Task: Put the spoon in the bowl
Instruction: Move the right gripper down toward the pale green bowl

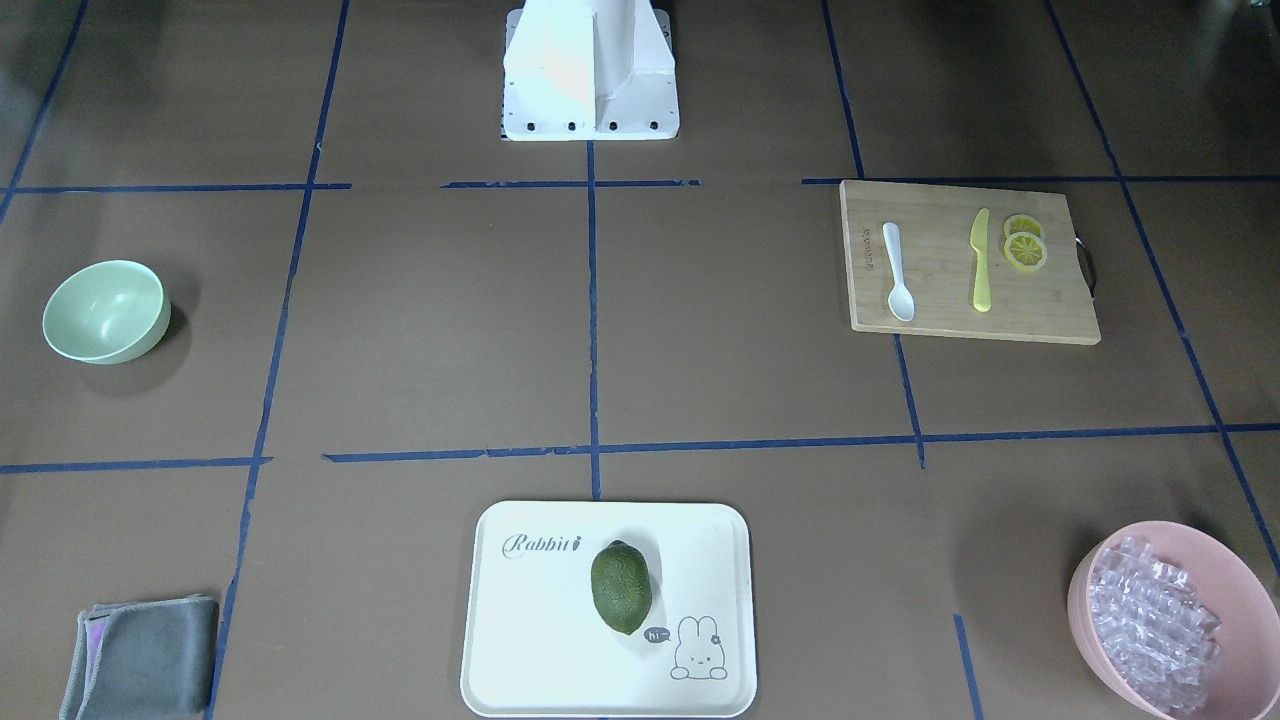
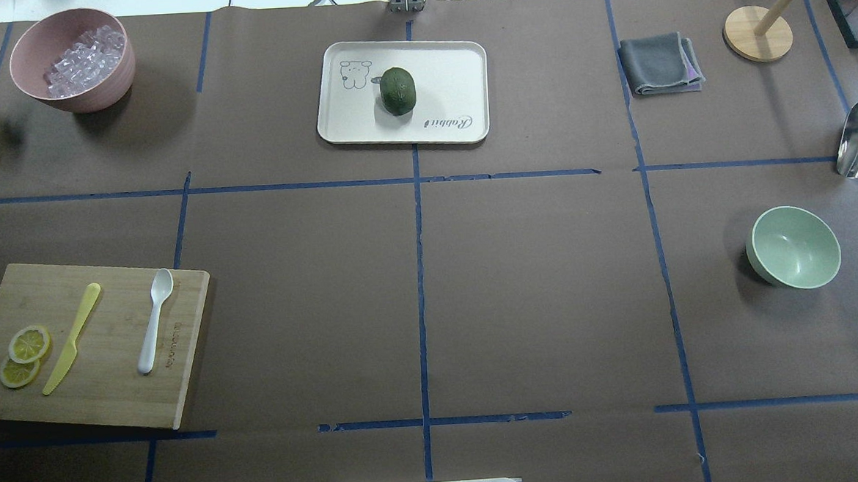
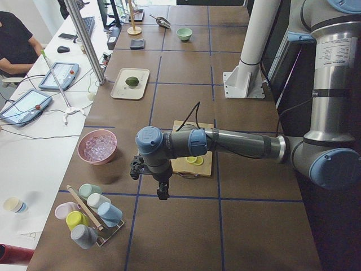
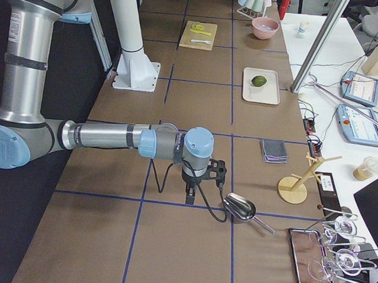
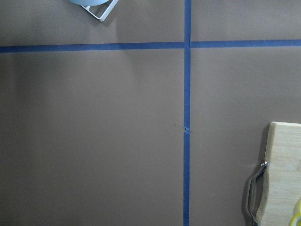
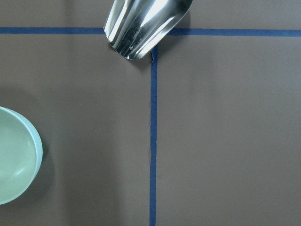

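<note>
Brown tabletop (image 2: pixel 535 301): spoon (image 2: pixel 154 321) and bowl (image 2: pixel 793 247) well apart; left fingers (image 3: pixel 162 193), right fingers (image 4: pixel 190 195) too small to tell.

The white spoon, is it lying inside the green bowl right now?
No, the spoon lies on the cutting board, and the bowl stands empty.
</note>
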Available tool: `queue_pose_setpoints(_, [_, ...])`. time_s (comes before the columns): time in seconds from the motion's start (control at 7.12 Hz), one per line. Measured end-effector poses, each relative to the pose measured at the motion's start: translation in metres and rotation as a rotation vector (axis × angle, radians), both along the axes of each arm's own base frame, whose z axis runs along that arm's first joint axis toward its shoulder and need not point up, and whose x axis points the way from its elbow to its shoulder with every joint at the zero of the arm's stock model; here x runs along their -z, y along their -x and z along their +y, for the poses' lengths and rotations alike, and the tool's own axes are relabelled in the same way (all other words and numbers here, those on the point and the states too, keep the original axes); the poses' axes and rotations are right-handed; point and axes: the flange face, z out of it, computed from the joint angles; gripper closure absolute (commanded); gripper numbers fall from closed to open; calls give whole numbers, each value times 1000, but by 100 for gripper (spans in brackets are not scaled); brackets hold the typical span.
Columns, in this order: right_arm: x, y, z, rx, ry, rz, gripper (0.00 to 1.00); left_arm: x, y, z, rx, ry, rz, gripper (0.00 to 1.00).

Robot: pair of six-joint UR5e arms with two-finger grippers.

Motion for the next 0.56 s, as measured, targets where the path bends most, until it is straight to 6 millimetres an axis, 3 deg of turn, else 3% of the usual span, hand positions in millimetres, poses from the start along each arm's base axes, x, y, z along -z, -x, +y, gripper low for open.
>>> queue_pose_setpoints(0.56, [1, 1, -3, 2, -51, -1, 0, -1, -5, 5, -9, -8, 23, 0])
